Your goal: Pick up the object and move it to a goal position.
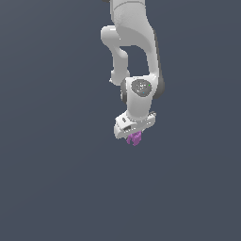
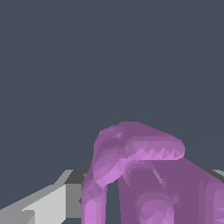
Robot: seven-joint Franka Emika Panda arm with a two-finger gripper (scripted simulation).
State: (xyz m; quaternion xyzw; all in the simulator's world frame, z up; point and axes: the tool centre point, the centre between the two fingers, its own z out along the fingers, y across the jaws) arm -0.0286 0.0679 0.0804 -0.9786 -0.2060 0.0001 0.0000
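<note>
The object [image 1: 135, 138] is a small purple-magenta lumpy thing with short prongs. In the exterior view it sits just under the white hand of my arm, partly covered by it. My gripper [image 1: 135, 135] is closed around it and the fingers themselves are mostly hidden by the hand. In the wrist view the object [image 2: 140, 175] fills the near part of the picture, right at the gripper, with a grey-white finger [image 2: 48, 203] beside it.
A plain dark grey-blue background [image 1: 47, 188] lies all around the arm in both views. The white arm [image 1: 134, 47] comes down from the upper middle of the exterior view.
</note>
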